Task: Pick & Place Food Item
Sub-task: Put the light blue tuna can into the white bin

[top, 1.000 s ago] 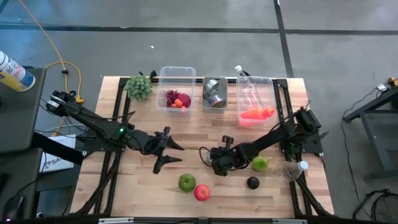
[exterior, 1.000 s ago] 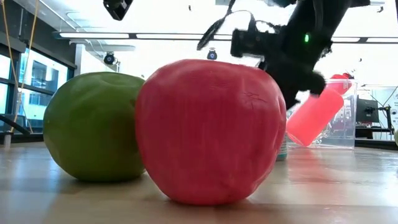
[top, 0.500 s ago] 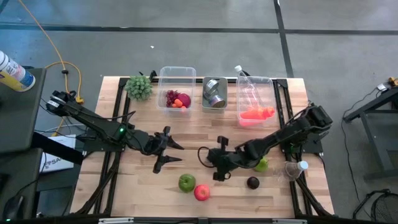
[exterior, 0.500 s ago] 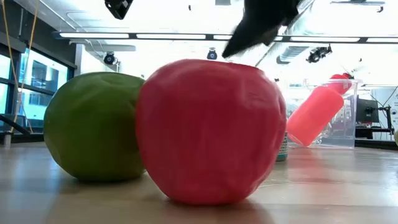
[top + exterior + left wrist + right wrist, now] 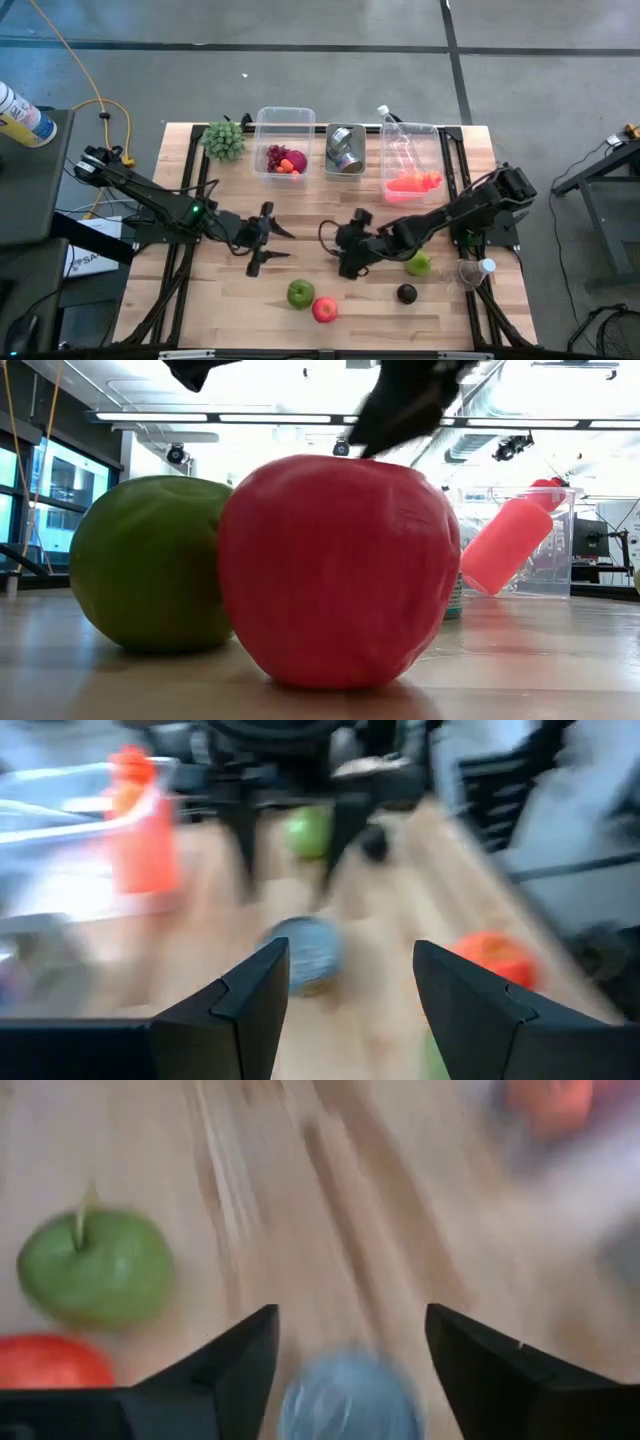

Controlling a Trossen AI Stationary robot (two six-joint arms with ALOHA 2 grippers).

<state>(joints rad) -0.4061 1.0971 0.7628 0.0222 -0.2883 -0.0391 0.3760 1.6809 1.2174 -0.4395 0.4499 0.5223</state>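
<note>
A green apple (image 5: 300, 293) and a red apple (image 5: 324, 309) sit side by side near the table's front edge. A green fruit (image 5: 418, 263) and a dark round fruit (image 5: 406, 293) lie to their right. A small blue-grey round thing (image 5: 305, 955) rests on the wood at the table's middle. My right gripper (image 5: 346, 262) hangs open above it, with the thing (image 5: 345, 1395) showing low between the fingers. My left gripper (image 5: 272, 250) stands open left of the middle, pointing toward it, with nothing between its fingers.
Three clear bins stand along the far edge: one (image 5: 283, 118) with red and orange fruit, one (image 5: 345, 150) with a metal can, one (image 5: 410, 130) with a bottle and an orange item. A leafy green bunch (image 5: 224, 140) lies at the far left. A clear cup (image 5: 470, 272) lies at the right edge.
My right gripper has risen from the table's middle, drawn a little toward the far edge, and opened. My left gripper has rolled a little in place.
</note>
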